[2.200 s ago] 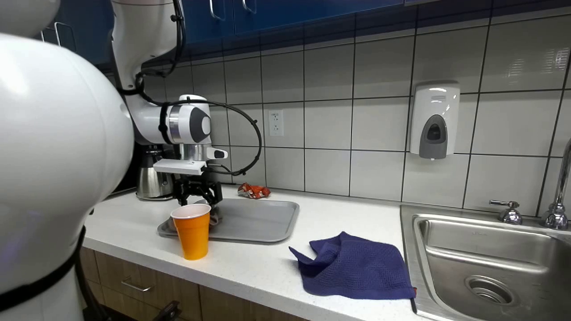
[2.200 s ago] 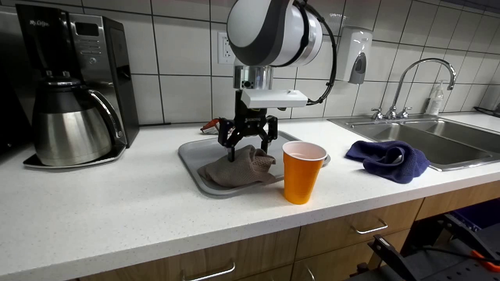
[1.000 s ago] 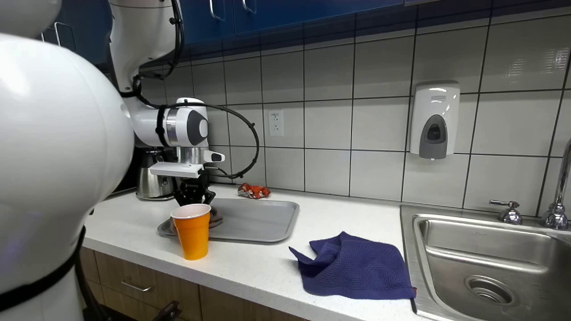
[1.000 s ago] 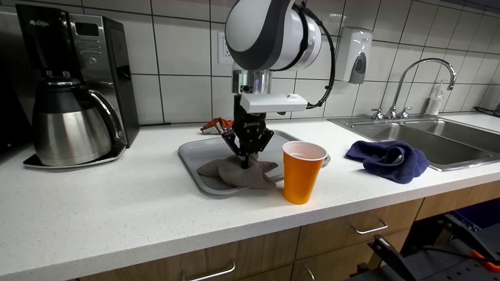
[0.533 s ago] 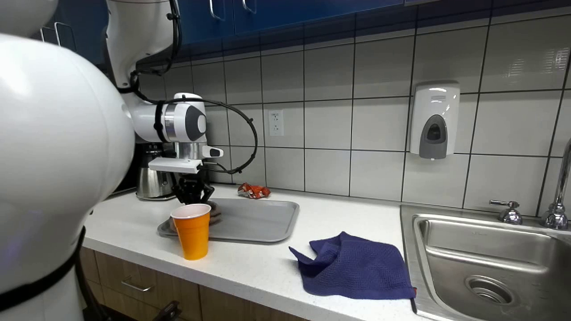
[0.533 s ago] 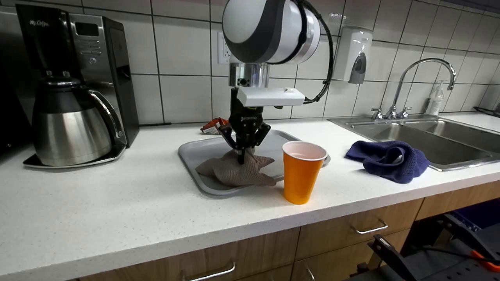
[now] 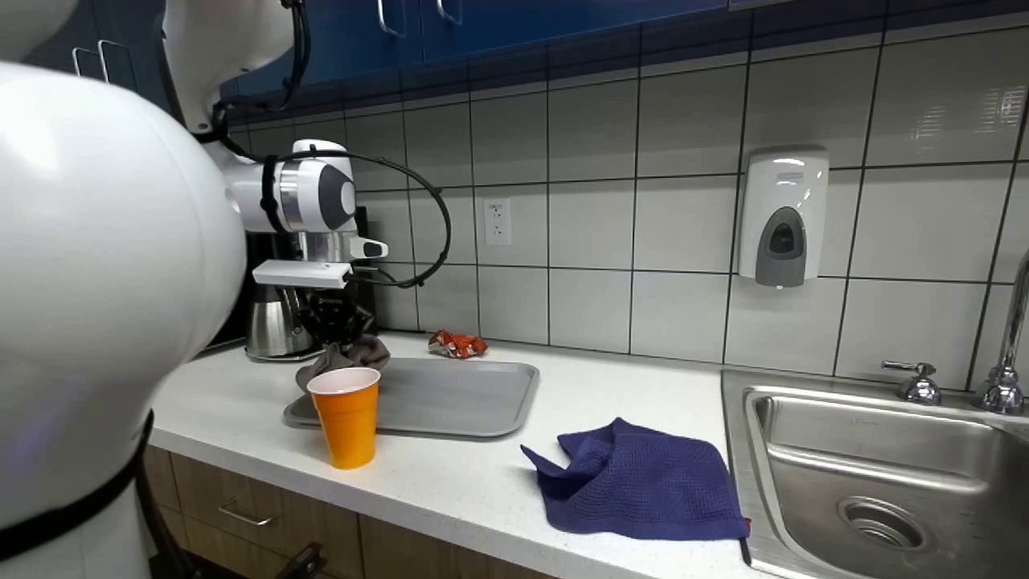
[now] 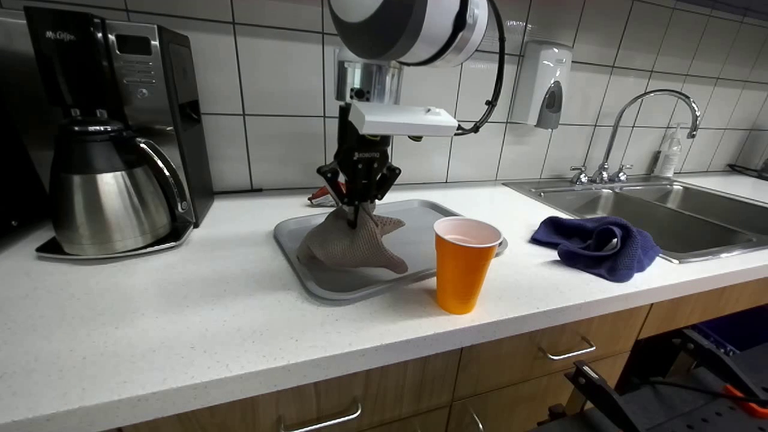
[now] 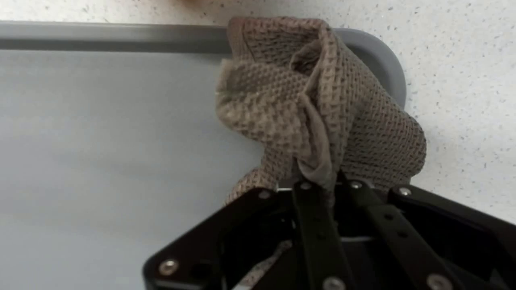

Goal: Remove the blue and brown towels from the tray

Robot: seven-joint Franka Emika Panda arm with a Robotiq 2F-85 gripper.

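The brown towel [image 8: 351, 246] hangs bunched from my gripper [image 8: 360, 217], which is shut on a fold at its top. In an exterior view it is raised over the coffee-maker end of the grey tray [image 8: 423, 219]; whether its lowest folds touch the tray I cannot tell. From the wrist view, the brown towel [image 9: 354, 104] spreads past the tray's rounded corner, with a pinched fold running down between the fingers [image 9: 318, 233]. Away from the tray, the blue towel [image 7: 643, 482] lies crumpled on the counter beside the sink.
An orange cup [image 8: 465, 270] stands at the tray's front edge, partly hiding it. Behind the tray lies a red wrapper [image 7: 457, 344]. A coffee maker with a steel carafe [image 8: 111, 204] stands at one end, a sink [image 7: 752, 482] at the opposite end.
The gripper, open around the brown towel about two seconds ago, has shut on it. Since then it has risen and shifted toward the coffee maker, lifting the towel. The blue towel has not moved.
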